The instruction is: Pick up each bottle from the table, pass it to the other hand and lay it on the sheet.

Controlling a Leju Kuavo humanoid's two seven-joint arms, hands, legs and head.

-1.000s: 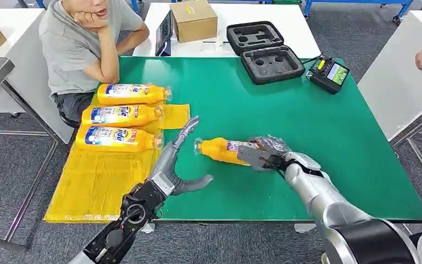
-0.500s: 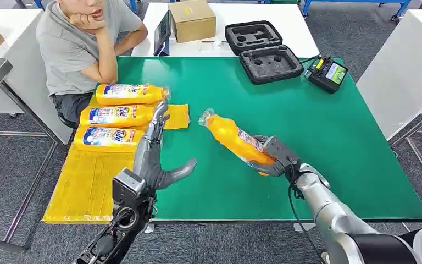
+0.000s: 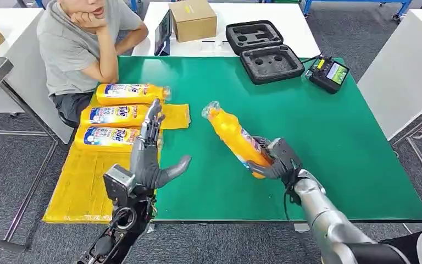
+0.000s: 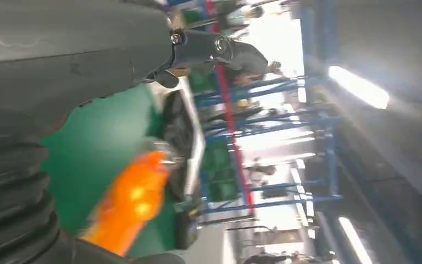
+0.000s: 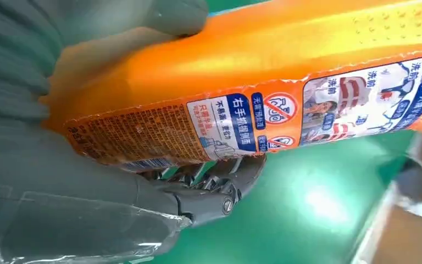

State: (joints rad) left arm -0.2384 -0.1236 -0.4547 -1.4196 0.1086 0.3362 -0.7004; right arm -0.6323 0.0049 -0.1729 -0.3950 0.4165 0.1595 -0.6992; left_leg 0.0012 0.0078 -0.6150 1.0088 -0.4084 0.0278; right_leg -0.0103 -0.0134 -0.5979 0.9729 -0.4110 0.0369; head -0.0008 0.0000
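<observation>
Right hand (image 3: 272,161) grips orange bottle (image 3: 235,139) at base, lifted off green table (image 3: 318,126), cap tilted up toward left. Left hand (image 3: 149,157) raised, fingers spread, holds nothing, near front table edge beside yellow sheet (image 3: 90,181). Three bottles (image 3: 118,116) lie on sheet's far end. Bare green gap between hands.
</observation>
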